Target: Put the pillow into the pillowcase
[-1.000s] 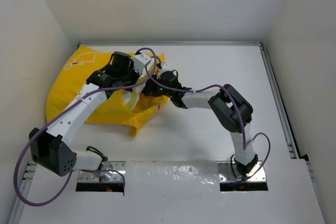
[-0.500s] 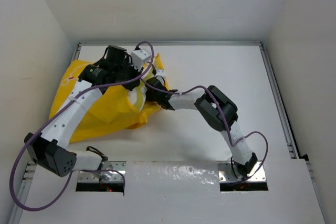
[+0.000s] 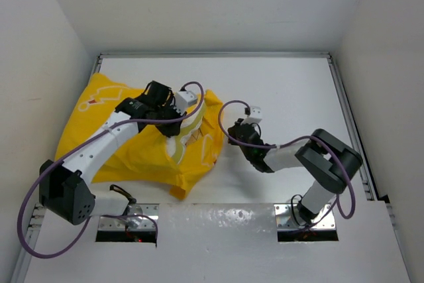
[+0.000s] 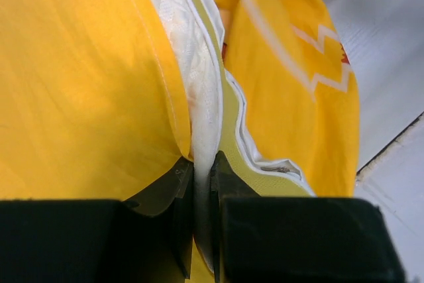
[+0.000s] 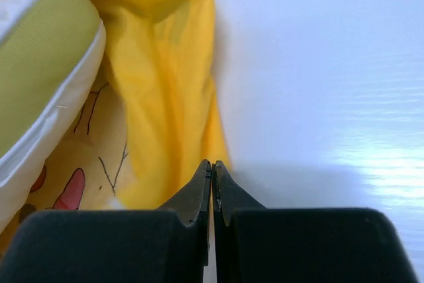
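Observation:
The yellow pillowcase [image 3: 142,157] lies crumpled on the left half of the table. The pillow [image 3: 187,130] sits partly inside it; only its white edge and yellowish seam show at the mouth. My left gripper [image 3: 177,112] is over that mouth. In the left wrist view it [image 4: 202,160] is shut on a thin fold of the white pillow [image 4: 192,57], with pillowcase [image 4: 79,84] on both sides. My right gripper [image 3: 233,130] is just right of the case. Its jaws [image 5: 212,164] are shut with nothing between them, tips beside the pillowcase [image 5: 165,64] edge, the pillow's seam [image 5: 46,44] at far left.
White walls close in the table [image 3: 285,91] at the back and both sides. A metal rail [image 3: 348,117] runs along the right edge. The arms' mounting plates [image 3: 126,223] sit at the near edge.
My right gripper has drawn back out to the right of the pillowcase and shut empty. The left gripper, still gripping, shifted right and nearer, and the case spread toward the front right.

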Robot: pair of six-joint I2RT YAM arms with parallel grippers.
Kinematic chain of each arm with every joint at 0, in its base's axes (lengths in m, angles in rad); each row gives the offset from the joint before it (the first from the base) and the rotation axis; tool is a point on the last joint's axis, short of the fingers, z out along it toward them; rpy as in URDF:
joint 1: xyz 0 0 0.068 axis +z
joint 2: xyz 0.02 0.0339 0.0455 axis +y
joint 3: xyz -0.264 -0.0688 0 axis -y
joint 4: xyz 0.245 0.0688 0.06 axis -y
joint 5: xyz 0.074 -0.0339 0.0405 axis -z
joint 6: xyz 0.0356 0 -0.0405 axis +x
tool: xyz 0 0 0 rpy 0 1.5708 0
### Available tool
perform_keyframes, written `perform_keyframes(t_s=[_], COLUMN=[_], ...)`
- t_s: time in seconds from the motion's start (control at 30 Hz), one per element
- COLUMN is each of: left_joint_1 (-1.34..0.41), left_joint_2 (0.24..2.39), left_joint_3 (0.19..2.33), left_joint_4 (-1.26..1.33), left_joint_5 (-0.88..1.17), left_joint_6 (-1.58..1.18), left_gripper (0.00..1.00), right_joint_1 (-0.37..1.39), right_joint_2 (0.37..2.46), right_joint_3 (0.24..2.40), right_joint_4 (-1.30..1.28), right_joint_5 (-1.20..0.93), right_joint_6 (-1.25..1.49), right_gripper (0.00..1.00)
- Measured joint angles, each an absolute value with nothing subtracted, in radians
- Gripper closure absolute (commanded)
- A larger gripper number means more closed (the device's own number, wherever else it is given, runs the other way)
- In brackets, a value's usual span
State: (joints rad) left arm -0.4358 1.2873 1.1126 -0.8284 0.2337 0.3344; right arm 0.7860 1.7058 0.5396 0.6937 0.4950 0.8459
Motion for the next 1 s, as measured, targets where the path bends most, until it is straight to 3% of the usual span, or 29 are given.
perform_keyframes(t_s=[0.2, 0.33, 0.37, 0.4, 0.5, 0.53, 0.93, 1.0], left_joint_1=[-0.477, -0.513, -0.517, -0.520, -0.523, -0.523, -0.523, -0.522], left_joint_2=[1.303, 1.326, 1.338, 1.350, 1.365, 1.365, 1.354, 1.353], left_joint_3=[1.115, 1.116, 1.116, 1.117, 1.120, 1.124, 1.139, 1.139], left_joint_4=[-0.820, -0.818, -0.818, -0.818, -0.819, -0.819, -0.819, -0.820], left_joint_5=[0.221, 0.205, 0.205, 0.208, 0.212, 0.212, 0.204, 0.205], left_joint_6=[0.371, 0.389, 0.389, 0.389, 0.389, 0.389, 0.384, 0.384], left_gripper=[1.00, 1.00, 1.00, 1.00, 1.00, 1.00, 1.00, 1.00], right_joint_1=[0.733, 0.734, 0.734, 0.735, 0.751, 0.755, 0.817, 0.831], right_joint_2=[1.617, 1.614, 1.615, 1.615, 1.641, 1.653, 1.942, 1.975], right_joint_3=[0.394, 0.405, 0.425, 0.455, 0.567, 0.593, 0.831, 0.877], right_joint_4=[0.823, 0.831, 0.818, 0.800, 0.776, 0.777, 0.601, 0.579], right_joint_5=[0.530, 0.496, 0.472, 0.435, 0.329, 0.306, 0.181, 0.187], right_joint_6=[0.754, 0.671, 0.648, 0.627, 0.572, 0.572, 0.625, 0.635], right_gripper=[1.00, 0.98, 0.73, 0.61, 0.36, 0.34, 0.31, 0.37])
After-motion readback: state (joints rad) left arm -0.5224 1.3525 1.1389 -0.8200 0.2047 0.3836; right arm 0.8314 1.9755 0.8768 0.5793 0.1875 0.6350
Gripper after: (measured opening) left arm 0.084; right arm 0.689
